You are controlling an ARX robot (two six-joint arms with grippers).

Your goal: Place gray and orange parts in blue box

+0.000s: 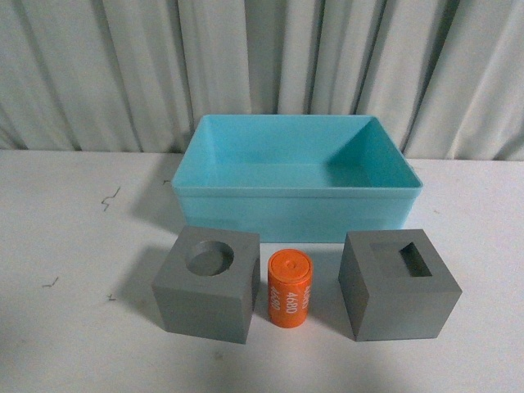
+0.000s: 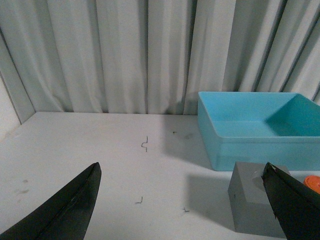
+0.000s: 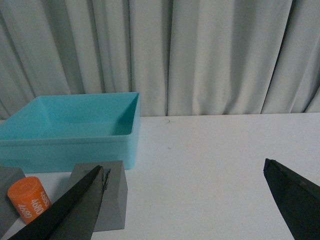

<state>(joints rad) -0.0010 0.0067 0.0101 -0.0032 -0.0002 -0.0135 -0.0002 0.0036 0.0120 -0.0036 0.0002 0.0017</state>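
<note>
The left pincer [image 2: 182, 169] is spread wide with nothing in it, held over the worktop [image 2: 100, 150]. The cube with the round hollow [image 2: 252, 207] lies ahead of it, beside one finger. The right pincer [image 3: 183, 165] is just as wide open and just as empty, and the cube with the rectangular slot [image 3: 111, 192] shows next to one of its fingers. Neither pincer touches anything. I judge the broad opening suits the cubes, which call for a wide grip.

In the front view the three parts sit in a row. The round-hollow cube is on the left, the orange cylinder [image 1: 290, 288] is just beside it in the middle, and the slotted cube is on the right, a little apart. Each cube lies on the side of its own arm, so each arm likely takes the nearer one. The blue box [image 1: 295, 214] stands close behind the row with its open side up and nothing in it, so no part has been placed yet.
</note>
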